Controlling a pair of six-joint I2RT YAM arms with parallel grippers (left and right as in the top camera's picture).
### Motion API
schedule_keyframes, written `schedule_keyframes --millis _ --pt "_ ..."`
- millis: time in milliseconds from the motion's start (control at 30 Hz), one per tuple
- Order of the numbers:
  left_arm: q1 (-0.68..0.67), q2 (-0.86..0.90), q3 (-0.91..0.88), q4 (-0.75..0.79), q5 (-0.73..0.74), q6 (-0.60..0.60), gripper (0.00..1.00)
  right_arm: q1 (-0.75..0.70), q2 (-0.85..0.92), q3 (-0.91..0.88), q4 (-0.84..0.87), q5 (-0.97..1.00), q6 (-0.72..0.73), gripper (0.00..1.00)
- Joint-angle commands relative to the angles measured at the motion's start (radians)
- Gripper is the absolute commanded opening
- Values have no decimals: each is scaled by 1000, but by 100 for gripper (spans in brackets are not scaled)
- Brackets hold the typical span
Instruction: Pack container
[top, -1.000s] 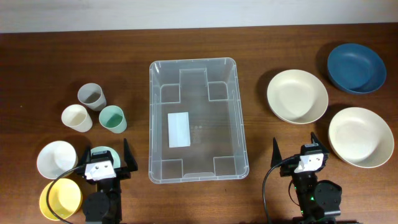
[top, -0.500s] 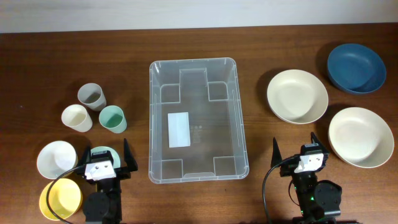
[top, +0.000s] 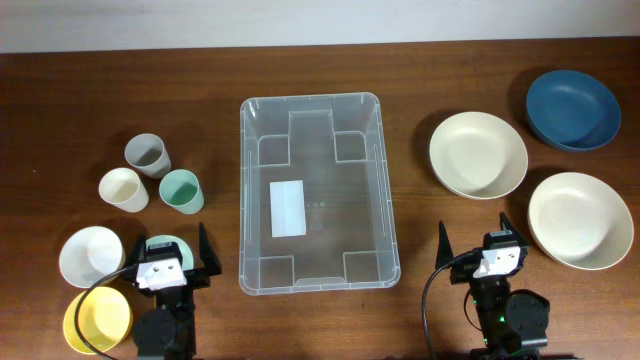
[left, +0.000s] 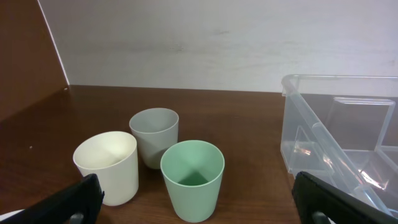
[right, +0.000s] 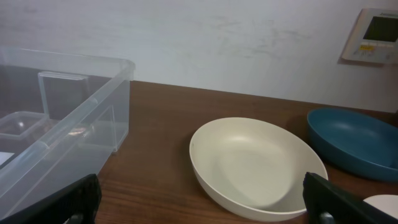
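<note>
Flagging risks, biggest item first; container (top: 340, 215) is sitting empty mid-table between both arms, and being light clear plastic it is likely going to slide if a bowl clips its rim; cream bowl (top: 478, 154) nearest the right gripper (top: 473, 245) is offering only a thin sloped rim, so a pinch is risking a slip; green cup (top: 181, 189) is standing close beside two other cups, so the left gripper (top: 168, 256) is risking knocking neighbours; both jaws are hanging spread wide, holding nothing.
</note>
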Motion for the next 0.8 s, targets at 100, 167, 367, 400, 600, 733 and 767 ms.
schedule_keyframes --millis 100,167,367,400,600,733,767 --pt "4 -9 -8 3 -5 -7 99 -6 -10 -5 -6 13 -10 99" --pt "4 -9 -8 3 -5 -7 99 -6 -10 -5 -6 13 -10 99" --pt "4 -9 -8 3 -5 -7 99 -6 -10 -5 -6 13 -10 99" --pt "4 -9 -8 3 -5 -7 99 -6 -10 -5 -6 13 -10 99" --pt "4 -9 -8 3 -5 -7 99 -6 -10 -5 -6 13 -10 99" --pt "4 -9 -8 3 -5 -7 100 -6 -11 -5 42 37 -10 99" --pt "4 -9 -8 3 -5 -7 99 -6 -10 -5 60 35 -10 99"
